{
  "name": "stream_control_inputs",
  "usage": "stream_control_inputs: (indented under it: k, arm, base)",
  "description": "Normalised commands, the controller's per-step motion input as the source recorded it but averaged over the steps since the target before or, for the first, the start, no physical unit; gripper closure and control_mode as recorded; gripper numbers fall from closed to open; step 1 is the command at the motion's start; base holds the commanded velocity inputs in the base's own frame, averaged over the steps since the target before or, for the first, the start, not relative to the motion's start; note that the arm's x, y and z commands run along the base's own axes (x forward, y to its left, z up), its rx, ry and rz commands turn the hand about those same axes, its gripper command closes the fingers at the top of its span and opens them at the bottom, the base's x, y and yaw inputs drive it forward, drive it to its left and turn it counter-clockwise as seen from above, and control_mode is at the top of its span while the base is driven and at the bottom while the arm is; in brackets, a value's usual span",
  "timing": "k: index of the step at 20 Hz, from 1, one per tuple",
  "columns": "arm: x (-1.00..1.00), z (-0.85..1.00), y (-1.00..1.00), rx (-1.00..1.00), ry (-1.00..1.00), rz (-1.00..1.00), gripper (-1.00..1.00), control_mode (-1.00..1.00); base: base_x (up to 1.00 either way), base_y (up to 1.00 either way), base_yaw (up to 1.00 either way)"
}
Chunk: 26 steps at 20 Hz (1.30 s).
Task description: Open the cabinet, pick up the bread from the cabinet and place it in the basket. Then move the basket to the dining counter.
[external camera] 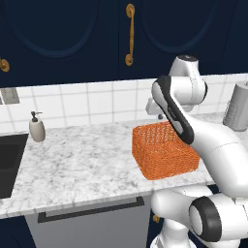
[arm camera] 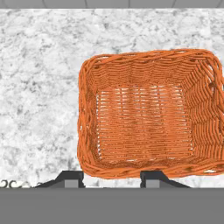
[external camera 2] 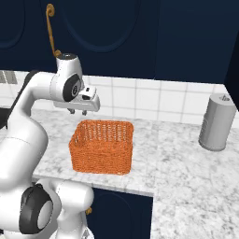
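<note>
Above and behind your jaws hangs the cabinet [external camera: 63,34], both navy doors closed flat, its brass bar handle [external camera: 130,34] standing upright well above the gripper [external camera 2: 78,111]. You will have to lift a good way to reach it; the handle looks rigid and smooth, so I would expect a firm grip across the bar to be safest against slipping.

Under the jaws runs the marble worktop [external camera: 82,160], hard and glossy, so I would judge that things slide on it easily. A tiled wall [external camera 2: 154,100] closes it off behind.

The basket [arm camera: 144,113] sits on the worktop directly below the jaws, empty, its near rim just ahead of the fingertips [arm camera: 70,178]. It looks light and a bit springy; the woven rim is the likely place to pinch, and it may flex.

A grey canister [external camera 2: 217,122] stands well off to one side of the jaws, a soap bottle [external camera: 37,128] and the black sink [external camera: 9,162] to the other.

The jaws stand part-spread, holding nothing. The bread is presumably behind the closed doors.
</note>
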Motion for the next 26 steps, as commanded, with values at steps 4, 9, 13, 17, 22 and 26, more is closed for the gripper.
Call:
stream_control_inputs:
  k: [4,9,13,17,22,26]
  arm:
    - [0.01,0.0,-0.02,0.02,-0.04,0.0,-1.0,-1.0]
    - [0.03,0.3,0.09,0.06,-0.13,-0.05,-1.0,-1.0]
    - [0.16,0.76,0.5,0.0,-0.23,-0.05,-1.0,-1.0]
    - [0.01,1.0,0.31,0.0,-0.27,0.0,-1.0,-1.0]
    - [0.08,1.0,0.3,0.0,-0.35,-0.03,-1.0,-1.0]
    - [0.0,0.99,0.44,-0.2,-0.44,-0.03,-1.0,-1.0]
  base:
    - [0.0,0.0,0.0]
    - [0.0,0.0,0.0]
    - [0.0,0.0,0.0]
    - [0.0,0.0,0.0]
    - [0.0,0.0,0.0]
    - [0.0,0.0,0.0]
